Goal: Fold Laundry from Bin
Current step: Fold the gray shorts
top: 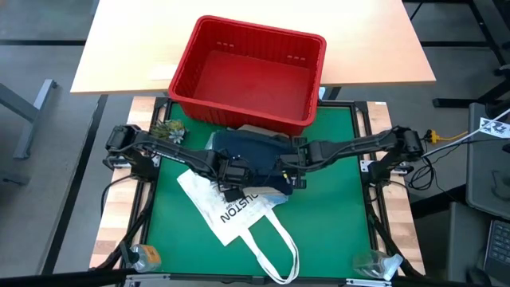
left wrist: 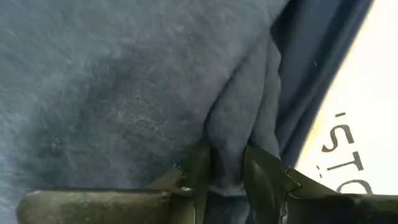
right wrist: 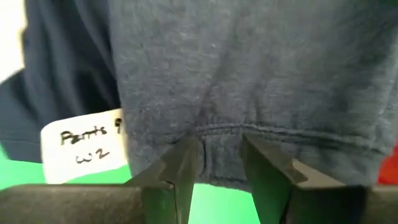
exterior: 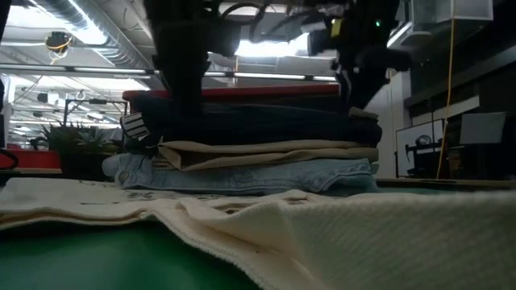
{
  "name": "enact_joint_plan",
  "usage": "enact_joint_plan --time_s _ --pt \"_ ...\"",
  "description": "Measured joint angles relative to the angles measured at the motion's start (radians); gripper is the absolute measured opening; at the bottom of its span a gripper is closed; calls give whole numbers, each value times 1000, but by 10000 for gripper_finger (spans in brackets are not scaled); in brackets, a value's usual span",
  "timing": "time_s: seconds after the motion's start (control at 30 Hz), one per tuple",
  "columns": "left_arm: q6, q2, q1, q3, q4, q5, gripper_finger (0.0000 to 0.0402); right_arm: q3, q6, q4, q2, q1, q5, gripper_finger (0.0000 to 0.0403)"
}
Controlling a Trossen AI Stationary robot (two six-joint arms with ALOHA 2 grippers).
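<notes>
The red bin (top: 249, 76) looks empty, so the unloading part seems done — the laundry sits as a folded stack (exterior: 258, 149) just in front of the bin, on the green counter (top: 335, 199). Both hands are down on the top dark navy garment (top: 251, 151): the left hand (left wrist: 225, 177) pinching a fold of it, the right hand (right wrist: 219, 165) part open at its hem. The white tote bag (top: 235, 211) lies beside the stack, away from the bin. Probably just this last fold left.

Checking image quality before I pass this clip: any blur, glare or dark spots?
Low view: tote bag in the foreground is out of focus, arms are backlit silhouettes against bright ceiling lights. Left wrist view: navy garment soft, very close. High view: evenly lit, red bin crisp.
</notes>
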Motion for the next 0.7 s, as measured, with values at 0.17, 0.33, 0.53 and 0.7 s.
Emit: enact_joint_plan --time_s 0.17,0.33,0.53,0.7 --pt "-3 0 -32 -5 0 42 79 -53 4 5 0 -23 5 131" --pt "-2 -1 -63 7 -28 39 72 -57 4 -14 0 -41 6 131" --pt "-2 -1 -74 49 -45 39 71 4 4 -52 1 -38 -13 131" --pt "43 -2 -78 129 -79 43 71 93 13 -108 1 -39 -55 131"
